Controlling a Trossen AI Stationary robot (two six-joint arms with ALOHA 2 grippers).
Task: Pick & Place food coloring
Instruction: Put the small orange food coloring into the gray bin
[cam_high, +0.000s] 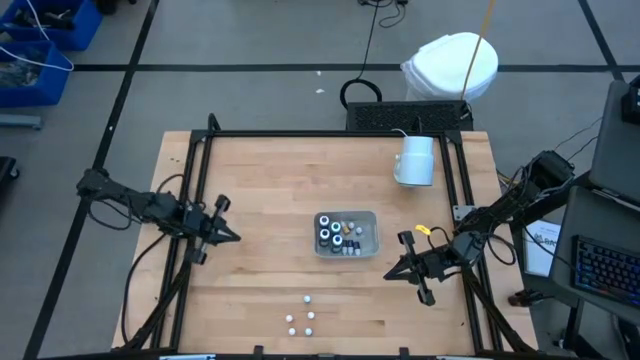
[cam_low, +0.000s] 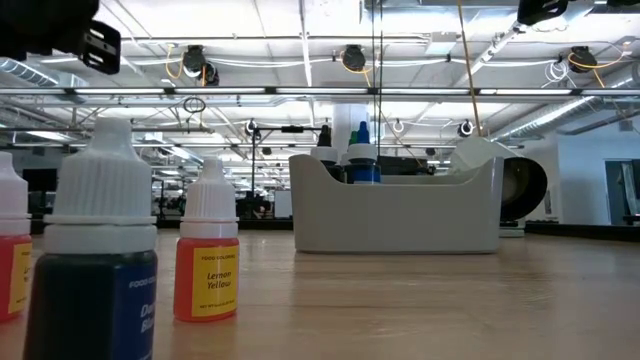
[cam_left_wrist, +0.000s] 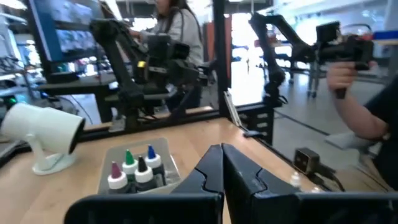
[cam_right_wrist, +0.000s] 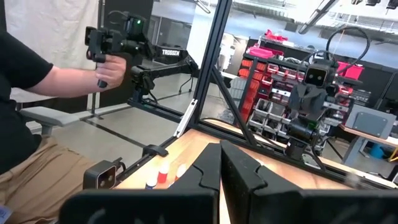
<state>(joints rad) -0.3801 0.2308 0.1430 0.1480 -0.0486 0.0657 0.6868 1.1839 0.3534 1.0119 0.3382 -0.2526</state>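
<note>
Food coloring bottles sit in two spots on the wooden table (cam_high: 250, 200). Going from big to small: the white lamp stands on its round base near the far edge. The grey tray (cam_high: 368, 232) in the middle holds several bottles and dark pots (cam_high: 326, 232). Five little bottles (cam_high: 303, 318) stand loose near the front edge, well apart from the tray; one label reads Lemon Yellow (cam_low: 208, 245).

The left gripper (cam_high: 228, 237) hovers left of the tray, pinched tight on nothing. The right gripper (cam_high: 392, 272) hovers right of it, also clenched and empty.

I think trouble could come from a claw bumping the tiny loose bottles, since they stand close together and would tip and roll.
</note>
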